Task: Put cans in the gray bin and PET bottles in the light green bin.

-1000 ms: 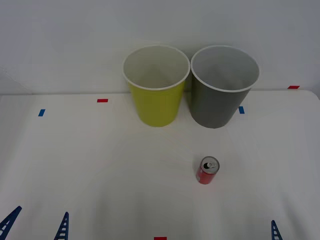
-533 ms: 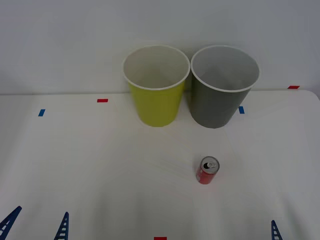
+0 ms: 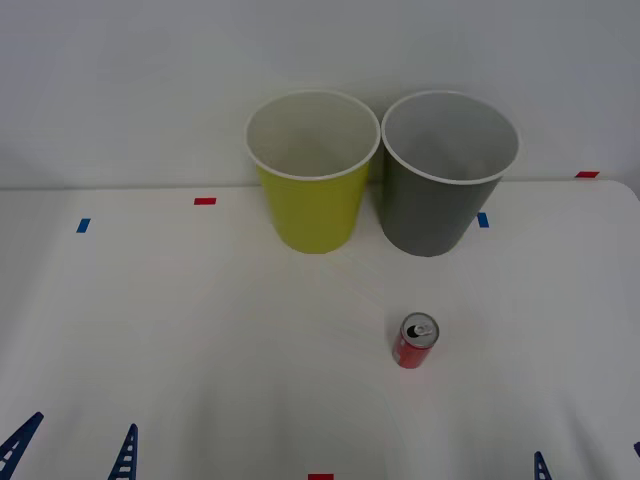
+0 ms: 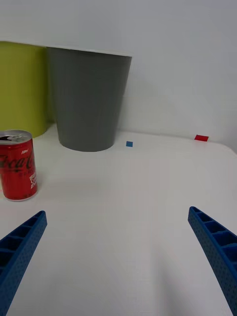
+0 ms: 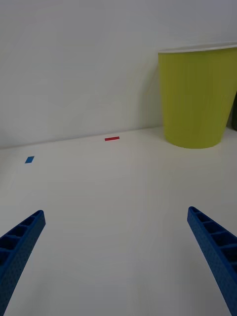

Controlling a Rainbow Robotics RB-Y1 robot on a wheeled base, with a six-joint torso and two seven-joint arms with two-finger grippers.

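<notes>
Red can waits upright on the table, both grippers spread wide.

We see the can point(image 3: 415, 341) right of centre in the front view, below the gray bin point(image 3: 440, 190) and well apart from the light green bin point(image 3: 312, 185). The right gripper point(image 4: 116, 261) and left gripper point(image 5: 116, 261) hold nothing. We judge the can light, stiff but thin-walled and smooth, so we would take it gently around the middle of its side.
</notes>
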